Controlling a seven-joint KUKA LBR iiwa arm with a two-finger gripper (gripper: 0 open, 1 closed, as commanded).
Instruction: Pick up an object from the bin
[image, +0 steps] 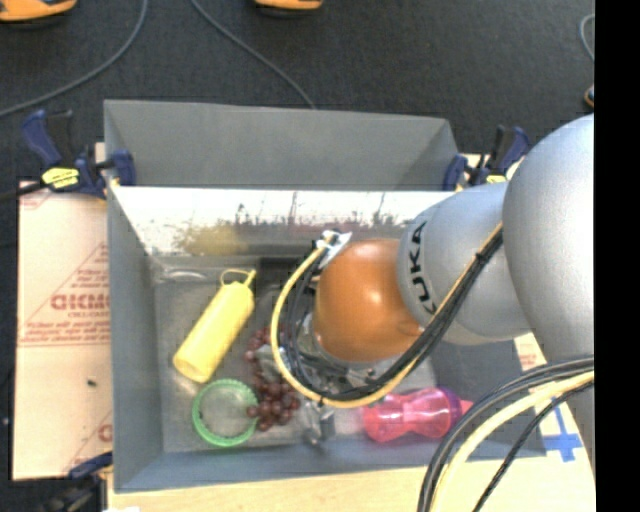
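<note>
The end effector (318, 425) hangs low near the front wall of the bin (135, 330), between a bunch of dark grapes (272, 395) and a pink bottle (415, 415) lying on its side. I cannot tell whether it is wide or narrow. To pick well, it should centre over one thing and descend straight. The floor is smooth grey metal, probably slippery. Room is tight: a green ring (225, 412) and a yellow bottle (215, 325) lie just beyond the grapes.

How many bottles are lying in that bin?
2. A yellow bottle lies at the left of the bin, a pink bottle at the lower right under the arm, which may hide more.
</note>
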